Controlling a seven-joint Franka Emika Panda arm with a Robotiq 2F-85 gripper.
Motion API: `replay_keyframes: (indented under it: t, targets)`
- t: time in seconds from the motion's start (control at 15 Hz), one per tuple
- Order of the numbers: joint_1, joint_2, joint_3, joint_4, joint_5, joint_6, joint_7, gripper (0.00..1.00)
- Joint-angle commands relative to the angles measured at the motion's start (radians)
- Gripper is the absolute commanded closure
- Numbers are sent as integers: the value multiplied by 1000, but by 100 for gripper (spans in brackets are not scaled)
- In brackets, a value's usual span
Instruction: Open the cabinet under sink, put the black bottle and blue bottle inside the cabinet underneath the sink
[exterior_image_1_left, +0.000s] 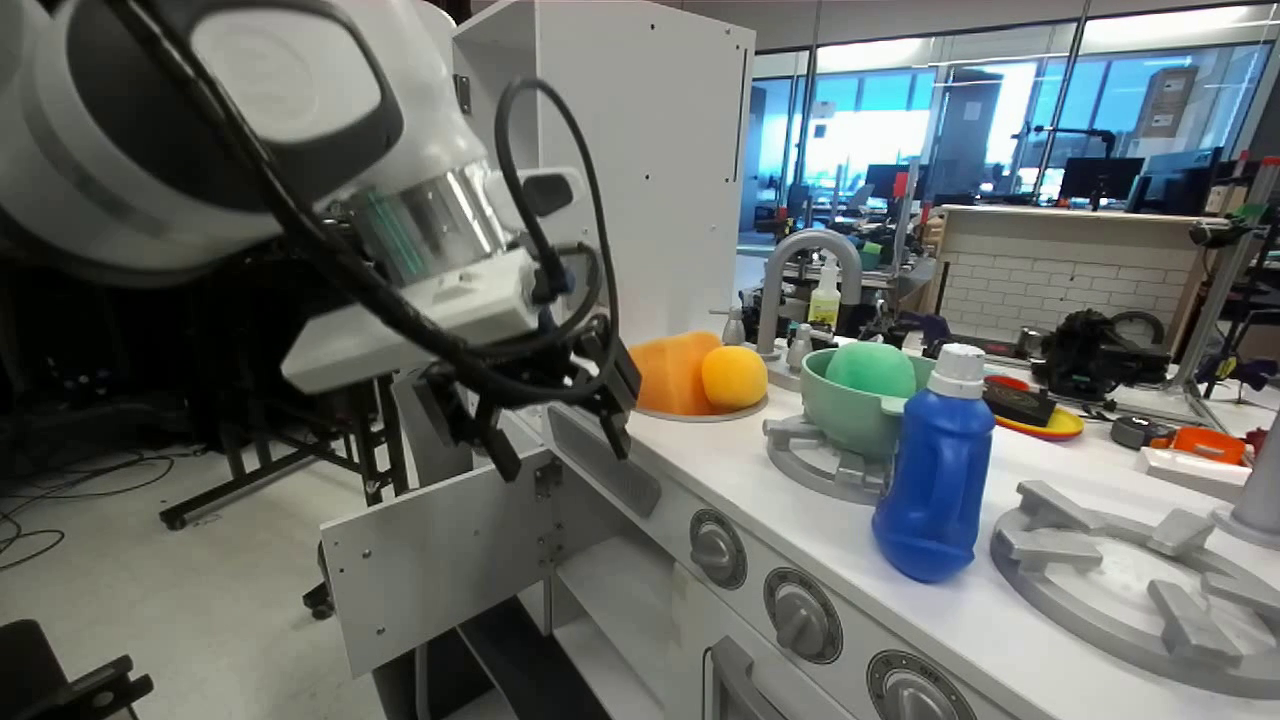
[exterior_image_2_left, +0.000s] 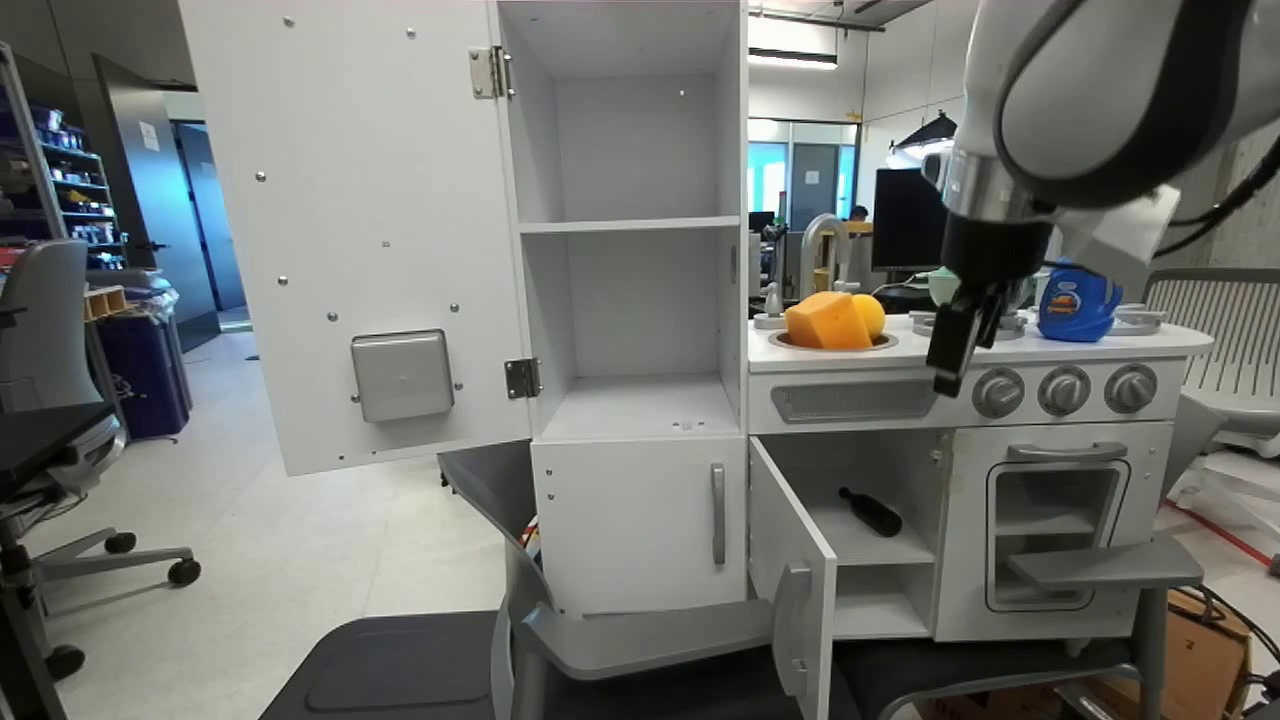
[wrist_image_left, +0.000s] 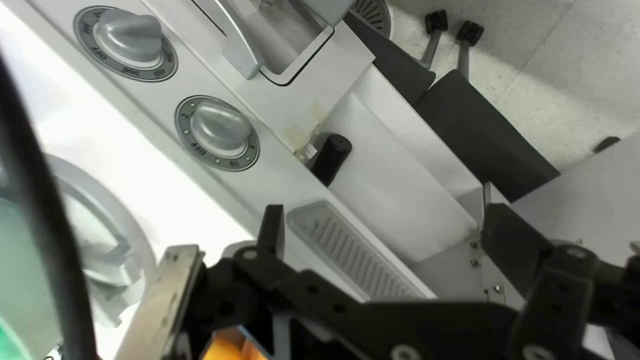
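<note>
The black bottle (exterior_image_2_left: 872, 512) lies on its side on the upper shelf of the open cabinet (exterior_image_2_left: 850, 550) under the sink. In the wrist view the black bottle (wrist_image_left: 332, 157) shows partly, cut off by the counter edge. The cabinet door (exterior_image_1_left: 440, 560) stands swung open in both exterior views. The blue bottle (exterior_image_1_left: 932, 480), with a white cap, stands upright on the counter between the two burners; it also shows in an exterior view (exterior_image_2_left: 1080, 303) and is out of the wrist view. My gripper (exterior_image_1_left: 565, 455) is open and empty, in front of the counter edge, above the open cabinet and door.
An orange block (exterior_image_1_left: 672, 370) and a yellow ball (exterior_image_1_left: 735, 377) sit in the sink by the grey faucet (exterior_image_1_left: 812, 240). A green bowl (exterior_image_1_left: 850, 405) stands on the rear burner. The tall cabinet's open door (exterior_image_2_left: 380, 200) and grey chairs (exterior_image_2_left: 640, 635) stand nearby.
</note>
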Motion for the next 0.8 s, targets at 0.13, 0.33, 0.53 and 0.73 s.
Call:
replay_keyframes:
  t: [0.13,0.33,0.53,0.73]
  targets:
    - [-197,-303,167,130,-181,-374,162,0]
    - [-410,-350,365,238,-238,-577,217,0]
    - [-549,-342,479,306,-311,-741,240,0]
    - [-647,-270,526,335,-311,-761,232,0]
